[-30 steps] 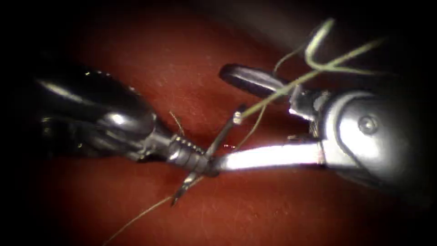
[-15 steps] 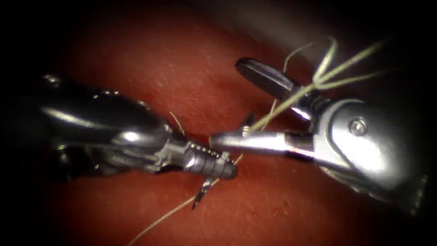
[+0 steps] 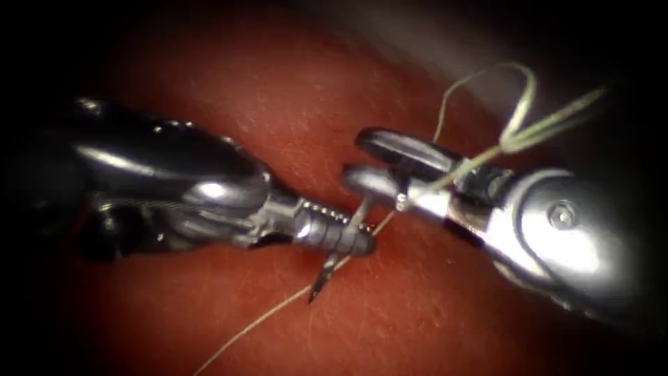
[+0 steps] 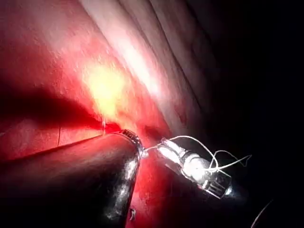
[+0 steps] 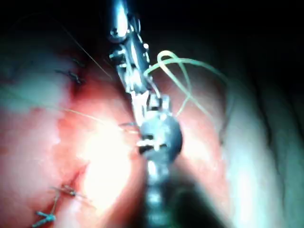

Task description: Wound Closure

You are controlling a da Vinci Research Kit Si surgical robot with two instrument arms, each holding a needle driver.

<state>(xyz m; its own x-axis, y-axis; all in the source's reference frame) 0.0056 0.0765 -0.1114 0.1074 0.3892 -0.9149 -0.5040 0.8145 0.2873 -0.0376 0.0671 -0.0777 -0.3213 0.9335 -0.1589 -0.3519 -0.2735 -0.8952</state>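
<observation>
The needle (image 3: 339, 249) stands clear of the tissue (image 3: 292, 118), gripped near its middle by the left tool (image 3: 351, 241), whose jaws are clamped shut on it; its dark point juts below the jaws. Thread (image 3: 243, 327) trails from under the needle toward the lower left across the tissue. To the right, the right tool (image 3: 362, 159) has its jaws parted, the needle's upper end lying against the lower jaw, and more thread loops above its wrist. Whether that jaw presses the needle or merely crosses it is hard to make out. In the right wrist view, tied stitches (image 5: 71, 76) line the cut (image 5: 78, 171), partly blurred.
</observation>
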